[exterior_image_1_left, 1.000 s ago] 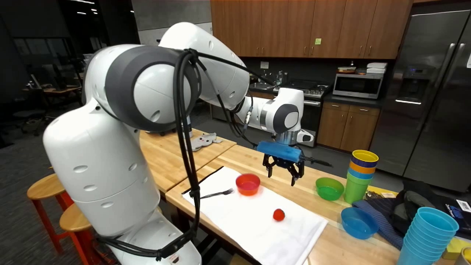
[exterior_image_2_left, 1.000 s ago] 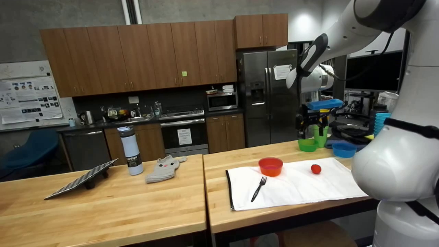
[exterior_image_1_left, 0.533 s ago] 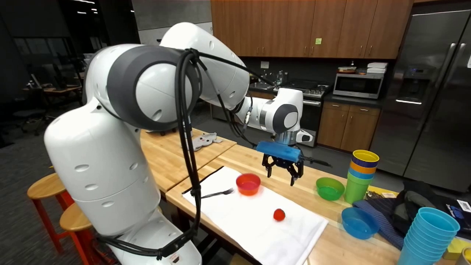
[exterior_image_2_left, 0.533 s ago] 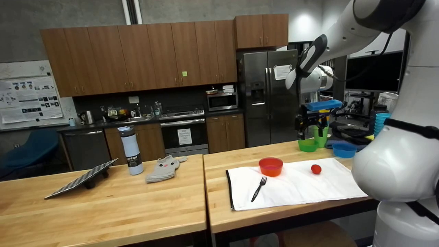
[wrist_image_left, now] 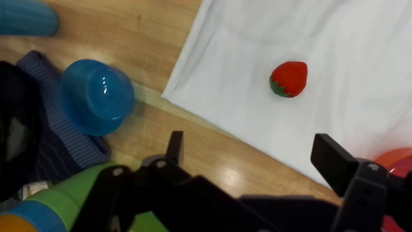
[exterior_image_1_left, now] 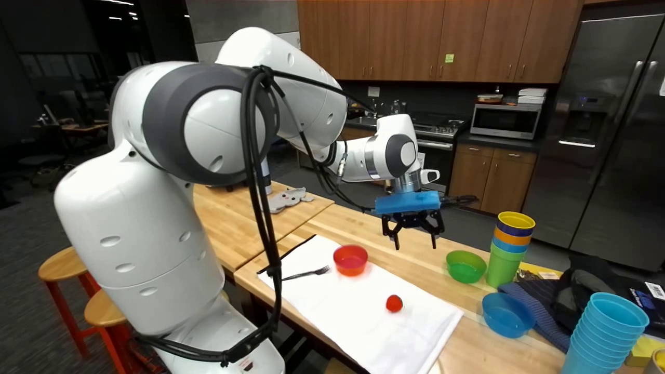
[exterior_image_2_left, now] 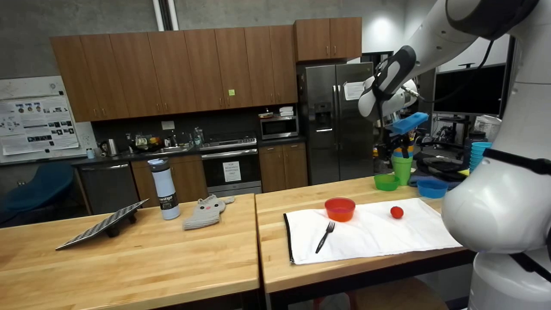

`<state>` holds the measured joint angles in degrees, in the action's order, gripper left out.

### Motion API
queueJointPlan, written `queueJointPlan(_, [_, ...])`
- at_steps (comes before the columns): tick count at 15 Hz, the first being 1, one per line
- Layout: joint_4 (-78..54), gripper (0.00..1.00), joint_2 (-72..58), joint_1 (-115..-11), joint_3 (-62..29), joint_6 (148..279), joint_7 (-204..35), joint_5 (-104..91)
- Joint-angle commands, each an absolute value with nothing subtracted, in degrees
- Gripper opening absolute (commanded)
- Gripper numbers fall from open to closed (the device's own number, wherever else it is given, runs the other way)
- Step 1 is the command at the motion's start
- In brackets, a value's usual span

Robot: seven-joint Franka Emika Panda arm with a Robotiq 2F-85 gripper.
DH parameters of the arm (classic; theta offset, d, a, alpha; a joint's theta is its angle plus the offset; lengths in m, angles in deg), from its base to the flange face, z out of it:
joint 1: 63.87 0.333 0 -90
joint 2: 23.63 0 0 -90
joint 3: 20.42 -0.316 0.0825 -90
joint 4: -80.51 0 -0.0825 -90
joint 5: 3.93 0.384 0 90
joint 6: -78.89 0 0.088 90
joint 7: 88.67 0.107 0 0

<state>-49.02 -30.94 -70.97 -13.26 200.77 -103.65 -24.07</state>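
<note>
My gripper (exterior_image_1_left: 415,245) is open and empty, in the air above the wooden table beyond the white cloth (exterior_image_1_left: 358,311). In the wrist view its two black fingers (wrist_image_left: 248,141) stand wide apart with bare wood and the cloth's edge below. A red strawberry (wrist_image_left: 289,79) with a green leafy end lies on the cloth, apart from the fingers. A red bowl (exterior_image_1_left: 350,261) stands on the cloth, and its rim shows at the right of the wrist view (wrist_image_left: 400,158). A green bowl (exterior_image_1_left: 466,267) and a blue bowl (exterior_image_1_left: 507,314) stand on the wood.
A black fork (exterior_image_2_left: 325,237) lies on the cloth by the red bowl. A tall stack of coloured cups (exterior_image_1_left: 506,252) stands beside the green bowl. Light blue cups (exterior_image_1_left: 605,332), a dark bag (exterior_image_1_left: 582,291) and a navy cloth (exterior_image_1_left: 543,311) are nearby. A bottle (exterior_image_2_left: 164,189) stands on the adjoining table.
My gripper has risen a little, and it has turned and tilted. The forearm has shifted slightly. The strawberry, bowls, fork and cloth have not moved.
</note>
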Motion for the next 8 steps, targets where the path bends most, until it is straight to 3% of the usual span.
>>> queueJointPlan(1, [-49.8,1.0,-32.9,-71.2,-12.0,204.9,-114.2,-26.6])
queueJointPlan(8, [-52.4,1.0,-33.0,-70.8,-7.0,224.1,-139.0,-14.8])
